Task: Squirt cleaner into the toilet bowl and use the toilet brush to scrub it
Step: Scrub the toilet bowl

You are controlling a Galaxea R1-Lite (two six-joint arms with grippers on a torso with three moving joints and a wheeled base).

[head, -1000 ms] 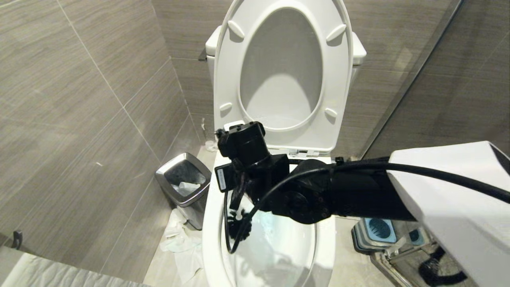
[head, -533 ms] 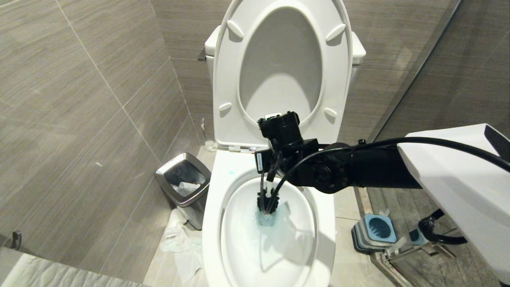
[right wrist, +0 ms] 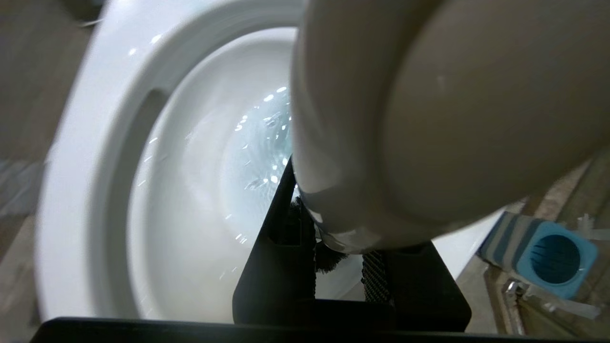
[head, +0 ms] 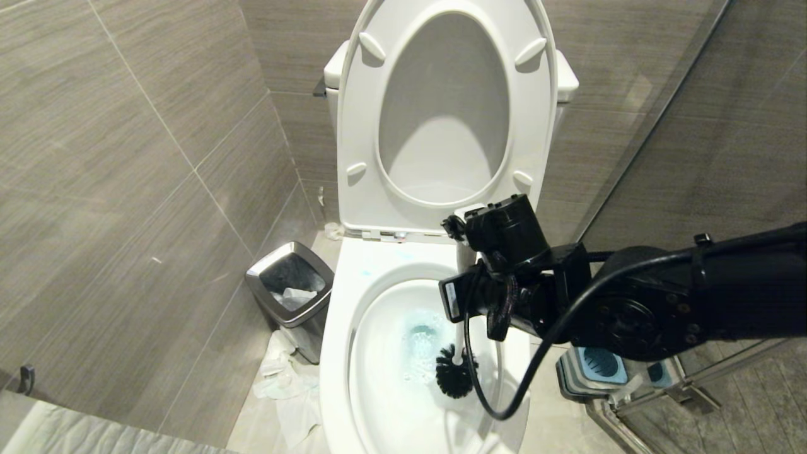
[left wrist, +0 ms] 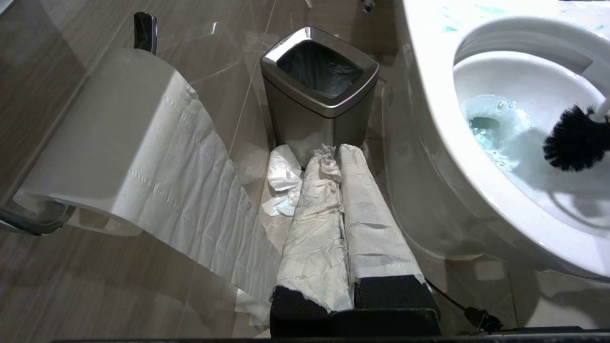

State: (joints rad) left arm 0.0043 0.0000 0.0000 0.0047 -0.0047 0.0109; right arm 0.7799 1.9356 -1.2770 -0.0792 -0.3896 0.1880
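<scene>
The long slim pale grey-white toilet brush (head: 456,353) is held by the right gripper (head: 470,302) over the right side of the large glossy white ceramic toilet bowl (head: 334,353). The jaws are narrowed onto the upper handle, whose rounded paddle-like end fills much of the right wrist view. The bushy black bristle head (left wrist: 574,138) is seen low in the bowl, right of the drain and near the light blue-teal tinted water (left wrist: 495,128); whether the bristles are pressed against the ceramic cannot be told.

The brush is judged light and its handle stiff, though smooth plastic may turn in a narrow grip when the bristles drag. A hold high on the handle, as here, gives reach but much leverage to the springy head, so moderate pressure seems advisable. The wet glaze is likely slippery.

The left gripper (left wrist: 352,295), its paper-wrapped fingers (left wrist: 314,238) closed on nothing, is parked low at the near left, before the chrome-rimmed trash bin (left wrist: 319,102).
</scene>
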